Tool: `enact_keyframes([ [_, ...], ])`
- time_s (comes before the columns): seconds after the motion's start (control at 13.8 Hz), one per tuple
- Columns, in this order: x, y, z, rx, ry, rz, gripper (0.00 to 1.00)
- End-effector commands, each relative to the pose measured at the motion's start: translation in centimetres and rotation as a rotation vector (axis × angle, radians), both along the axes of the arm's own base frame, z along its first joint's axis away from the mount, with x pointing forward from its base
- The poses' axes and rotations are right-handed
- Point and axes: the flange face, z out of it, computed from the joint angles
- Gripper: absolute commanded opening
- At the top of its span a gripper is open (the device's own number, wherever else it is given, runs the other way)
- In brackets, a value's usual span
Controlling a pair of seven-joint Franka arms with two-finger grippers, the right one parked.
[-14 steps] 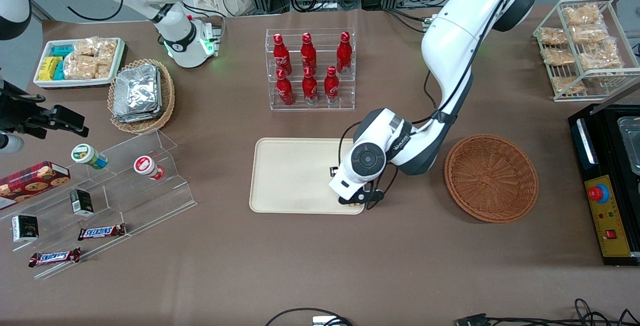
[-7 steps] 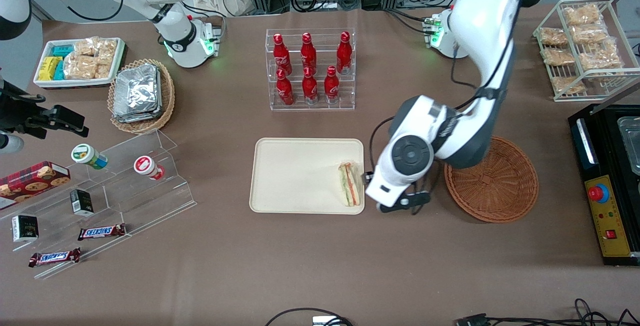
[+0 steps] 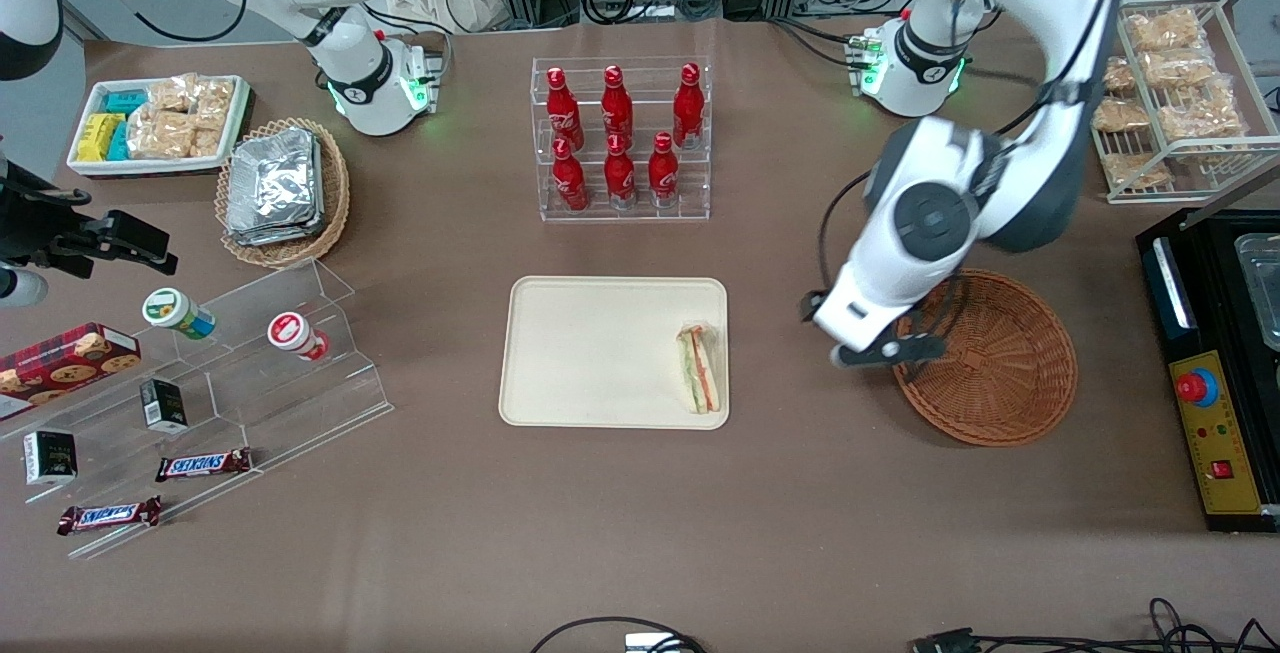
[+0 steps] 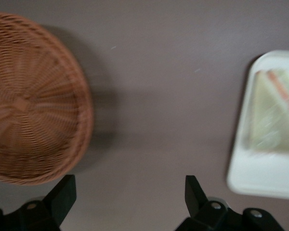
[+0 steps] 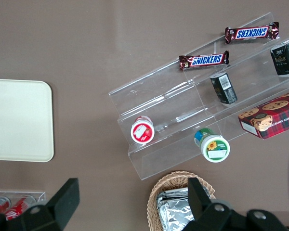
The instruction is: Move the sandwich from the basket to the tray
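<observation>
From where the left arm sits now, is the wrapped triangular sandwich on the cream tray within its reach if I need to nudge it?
Probably yes. The open end effector hangs over bare table between the round brown wicker basket and the cream rectangular tray. The wrapped triangular sandwich lies at the tray's nearest edge, with nothing between.
</observation>
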Motion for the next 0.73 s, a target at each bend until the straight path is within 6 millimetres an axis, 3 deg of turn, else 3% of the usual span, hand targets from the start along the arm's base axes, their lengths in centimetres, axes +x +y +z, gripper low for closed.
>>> enact_keyframes([
  [0.0,-0.3,6.5,2.9,-0.017,0.003,-0.026,1.0],
  [0.15,2.7,14.3,5.8,-0.006,-0.03,0.083,1.0],
  [0.22,3.9,17.0,8.0,-0.003,-0.062,0.108,1.0],
  [0.29,4.6,18.2,10.8,0.005,-0.085,0.079,1.0],
  [0.44,4.9,20.9,14.0,0.004,-0.064,0.069,1.0],
  [0.65,5.6,20.6,15.4,-0.039,-0.077,0.107,1.0],
])
